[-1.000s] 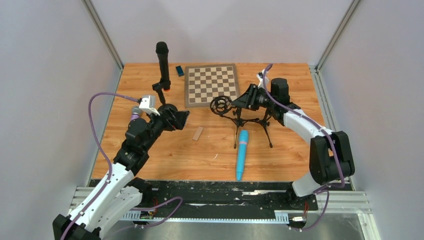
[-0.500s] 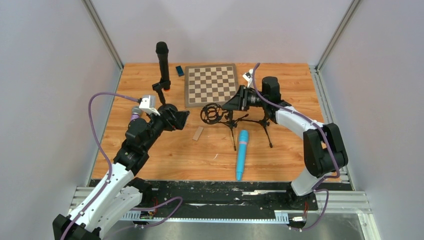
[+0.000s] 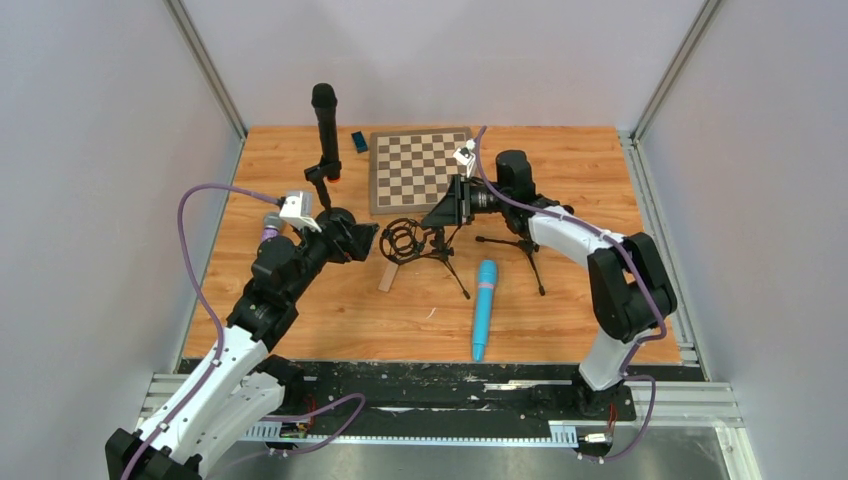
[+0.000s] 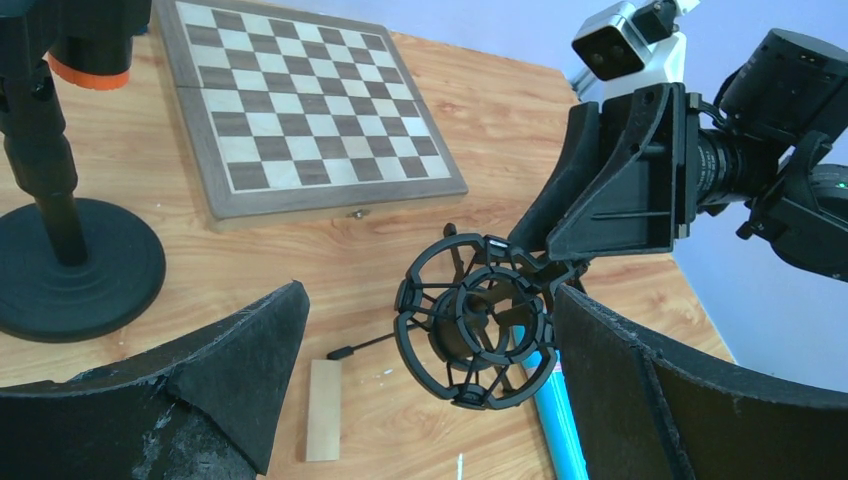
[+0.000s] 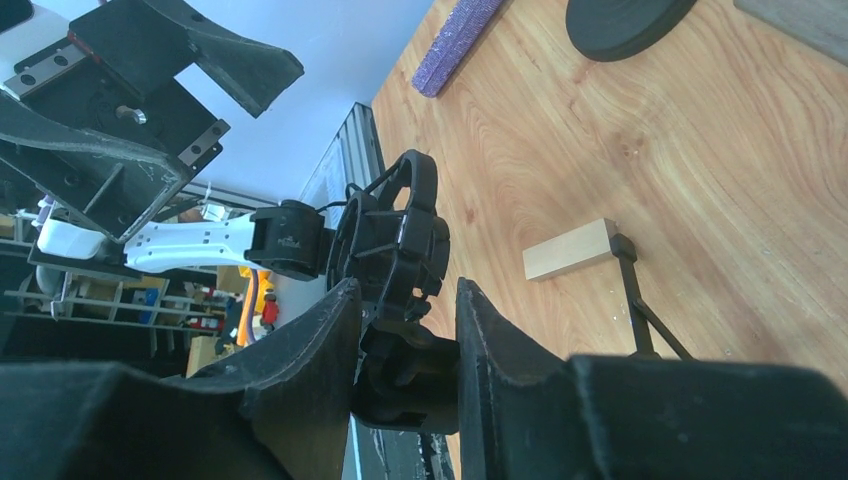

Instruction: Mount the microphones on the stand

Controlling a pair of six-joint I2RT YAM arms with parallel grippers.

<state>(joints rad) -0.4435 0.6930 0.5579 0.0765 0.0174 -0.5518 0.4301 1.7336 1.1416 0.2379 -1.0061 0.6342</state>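
Microphones sit apart from the tripod stand (image 5: 405, 375): nearest, the light blue microphone (image 3: 483, 310) lies flat on the table beside its legs. Farther in, the left gripper (image 3: 370, 240) gapes wide facing the shock mount (image 5: 418, 220), whose neck the right gripper (image 3: 440, 222) clamps. Beyond, the purple microphone (image 3: 270, 228) lies by the left arm, and the black microphone (image 3: 325, 125) stands upright in a round-based holder (image 4: 80, 275).

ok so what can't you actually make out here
- purple microphone: top view, mostly behind the left arm; right wrist view, cut by the top edge
- light blue microphone: left wrist view, head mostly hidden by the shock mount
- black microphone: left wrist view, head cut off at top
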